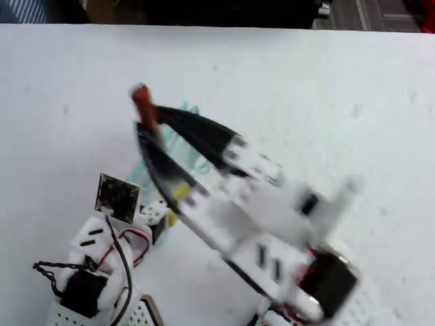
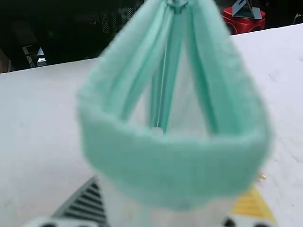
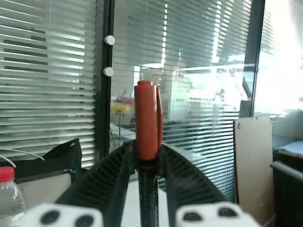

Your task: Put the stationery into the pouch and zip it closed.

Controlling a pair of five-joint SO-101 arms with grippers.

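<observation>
Gaping fuzzy mint pouch [image 2: 175, 165]; red-capped blk pen [image 3: 147, 123].

I'm in an office, by the look: slatted blinds [image 3: 47, 75] over big windows [image 3: 199, 94] w/ dark frames [image 3: 102, 80], white table [image 1: 306, 88] under me.

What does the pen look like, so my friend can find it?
Over the white table, find the right arm's black claw. The pen is pinched in its tips, and its red cap sets it apart from the mint-green pouch nearby.
</observation>
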